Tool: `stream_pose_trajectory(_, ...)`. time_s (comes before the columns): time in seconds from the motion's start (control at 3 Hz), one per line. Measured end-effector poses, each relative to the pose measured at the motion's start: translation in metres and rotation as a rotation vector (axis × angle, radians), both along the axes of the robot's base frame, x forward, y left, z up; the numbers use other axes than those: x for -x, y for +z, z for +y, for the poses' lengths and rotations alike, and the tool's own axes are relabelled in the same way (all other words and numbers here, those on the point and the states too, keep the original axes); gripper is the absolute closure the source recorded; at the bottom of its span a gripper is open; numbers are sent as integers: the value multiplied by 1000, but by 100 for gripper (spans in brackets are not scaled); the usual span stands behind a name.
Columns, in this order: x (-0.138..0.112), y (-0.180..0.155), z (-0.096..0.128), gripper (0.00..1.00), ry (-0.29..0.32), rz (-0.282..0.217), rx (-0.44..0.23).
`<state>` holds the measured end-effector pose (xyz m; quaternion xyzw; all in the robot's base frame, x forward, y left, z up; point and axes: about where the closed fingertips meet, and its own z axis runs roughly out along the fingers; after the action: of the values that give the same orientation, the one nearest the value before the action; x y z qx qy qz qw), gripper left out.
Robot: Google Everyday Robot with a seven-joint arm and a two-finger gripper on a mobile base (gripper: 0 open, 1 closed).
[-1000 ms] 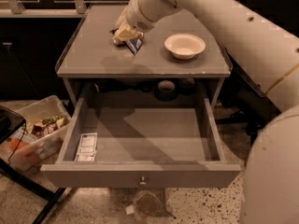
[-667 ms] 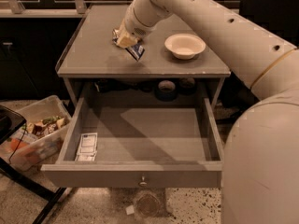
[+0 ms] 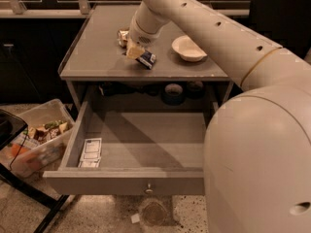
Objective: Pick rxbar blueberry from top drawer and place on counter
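Camera view: the tool (image 3: 134, 51) is releasing the rxbar blueberry (image 3: 146, 58), which is tilted with one end on the counter (image 3: 97, 57), left of the white bowl (image 3: 188, 48). Best to let the bar drop flat, then lift straight up.

Our gripper (image 3: 135, 51) is releasing the rxbar blueberry (image 3: 147, 59) onto the counter (image 3: 97, 57), a bowl (image 3: 188, 47) to its right. Below, we find the open top drawer (image 3: 126, 182), packets (image 3: 91, 152) in its front left corner.
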<state>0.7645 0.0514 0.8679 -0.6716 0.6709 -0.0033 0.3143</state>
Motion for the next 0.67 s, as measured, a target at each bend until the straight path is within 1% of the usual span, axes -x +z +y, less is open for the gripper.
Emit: stream_pose_trajectory(0.67,0,-1,0,11,0,2,1)
